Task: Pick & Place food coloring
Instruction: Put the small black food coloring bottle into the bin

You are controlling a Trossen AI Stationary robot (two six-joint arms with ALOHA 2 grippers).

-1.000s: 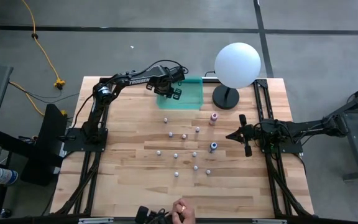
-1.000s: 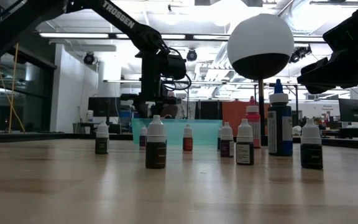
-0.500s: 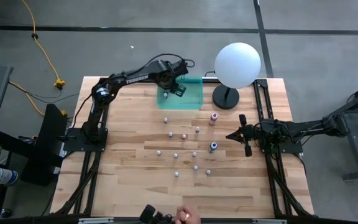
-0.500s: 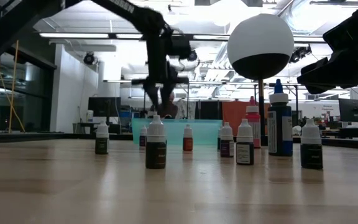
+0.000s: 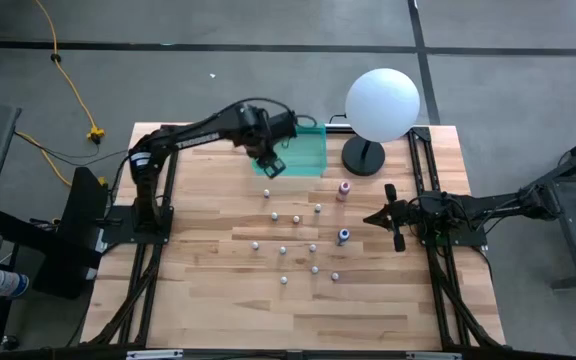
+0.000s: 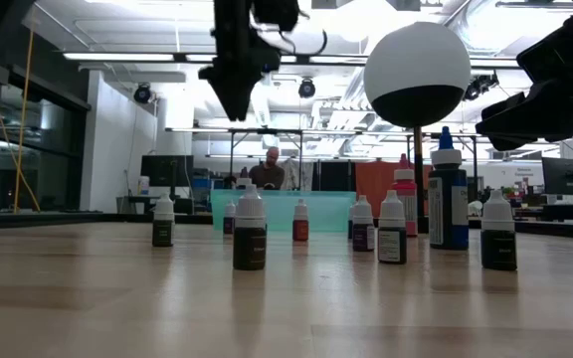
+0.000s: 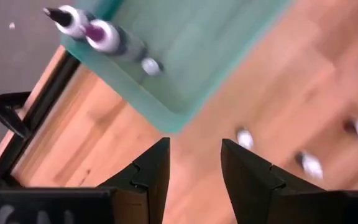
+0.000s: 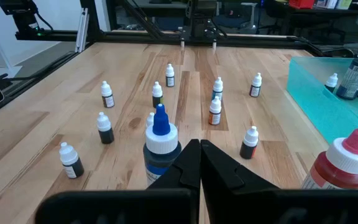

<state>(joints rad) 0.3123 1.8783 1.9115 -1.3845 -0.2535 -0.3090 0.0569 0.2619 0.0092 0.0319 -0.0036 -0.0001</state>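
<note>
The left gripper (image 5: 273, 165) hangs above the table at the near left corner of the teal tray (image 5: 313, 165), its fingers (image 7: 151, 171) apart with nothing between them. In the tray lie three bottles (image 7: 104, 36) already. The other food coloring bottles (image 5: 295, 219) stand loose on the wood, near side of the tray, among them a blue one (image 5: 343, 236) and a pink one (image 5: 344, 188). The right gripper (image 5: 396, 216) waits at the right of the group, fingers pressed together and empty. I judge that the step now is going for one more bottle. The next move calls for lowering the left gripper over one bottle, maybe the nearest (image 5: 266, 192), without knocking its neighbours
</note>
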